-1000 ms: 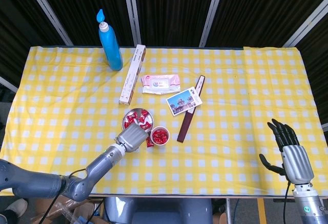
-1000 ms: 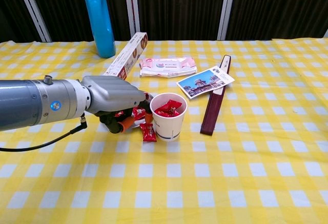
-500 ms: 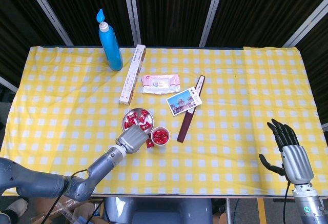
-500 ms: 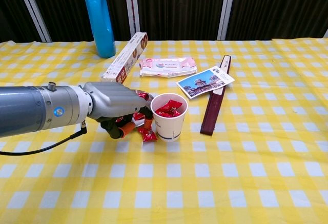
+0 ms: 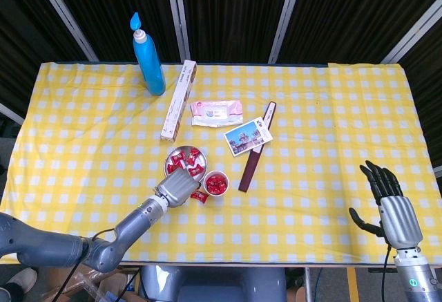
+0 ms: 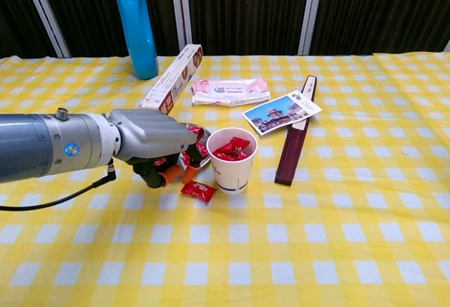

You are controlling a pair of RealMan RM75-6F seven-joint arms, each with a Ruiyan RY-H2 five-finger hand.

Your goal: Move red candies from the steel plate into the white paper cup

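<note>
The steel plate [image 5: 181, 157] holds several red candies [image 5: 191, 155] left of centre. The white paper cup [image 6: 232, 159] stands right beside it, with red candies inside. One red candy [image 6: 199, 190] lies flat on the cloth in front of the cup's left side. My left hand [image 6: 151, 145] hovers over the plate's near edge, hiding most of it in the chest view. Its fingertips [image 6: 171, 175] point down, just left of the loose candy and apart from it, holding nothing I can see. My right hand [image 5: 390, 205] hangs open over the table's near right corner.
A blue bottle [image 5: 148, 57] stands at the back left. A long carton [image 5: 179, 99], a wipes pack [image 5: 217, 113], a postcard [image 5: 248, 137] and a dark flat bar [image 5: 257, 148] lie behind the cup. The yellow checked cloth [image 5: 324, 129] covers the table.
The red candy that stood at my left fingertips beside the cup now lies flat on the cloth, free of the hand. The left hand has drawn back slightly. The right hand has not moved.
</note>
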